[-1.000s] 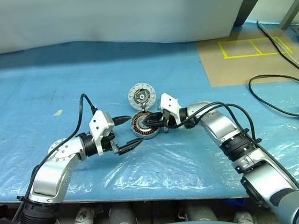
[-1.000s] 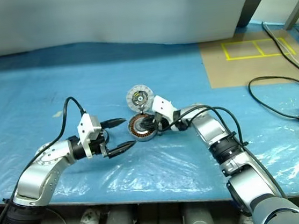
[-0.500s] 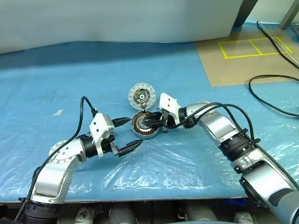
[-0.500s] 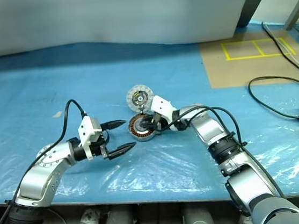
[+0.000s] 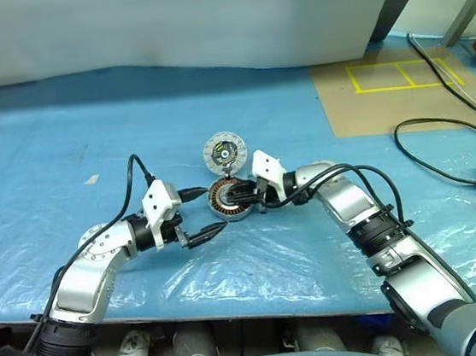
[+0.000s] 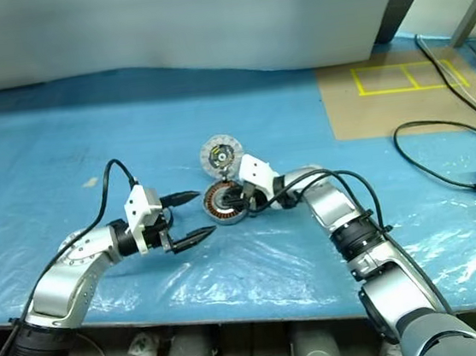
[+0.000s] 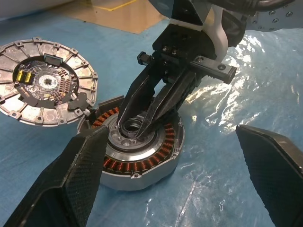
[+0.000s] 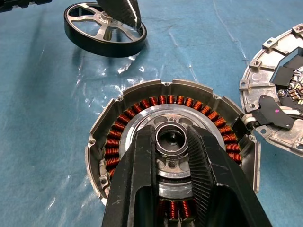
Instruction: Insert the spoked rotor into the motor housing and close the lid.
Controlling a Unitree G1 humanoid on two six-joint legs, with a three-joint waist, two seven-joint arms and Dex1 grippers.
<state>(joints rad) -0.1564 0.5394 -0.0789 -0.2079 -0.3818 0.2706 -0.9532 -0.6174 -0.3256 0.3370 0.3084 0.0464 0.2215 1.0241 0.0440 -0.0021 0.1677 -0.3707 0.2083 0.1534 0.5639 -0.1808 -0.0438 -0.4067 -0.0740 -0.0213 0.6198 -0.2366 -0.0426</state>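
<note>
The motor housing (image 8: 173, 146) sits on the blue plastic sheet (image 5: 299, 257), its ring of copper windings facing up. The right gripper (image 8: 171, 142) reaches in from the right, its fingers clamped on the raised hub at the housing's centre. The lid (image 7: 45, 87) lies open just beside the housing, touching its rim, whitish inner face up. The left gripper (image 5: 199, 212) hovers near the housing with its fingers spread wide and empty. The spoked rotor (image 8: 105, 29) rests on the sheet apart from the housing.

A lab workbench: blue plastic sheeting (image 5: 62, 146), yellow floor tape (image 5: 404, 75), trailing black cables (image 5: 448, 133).
</note>
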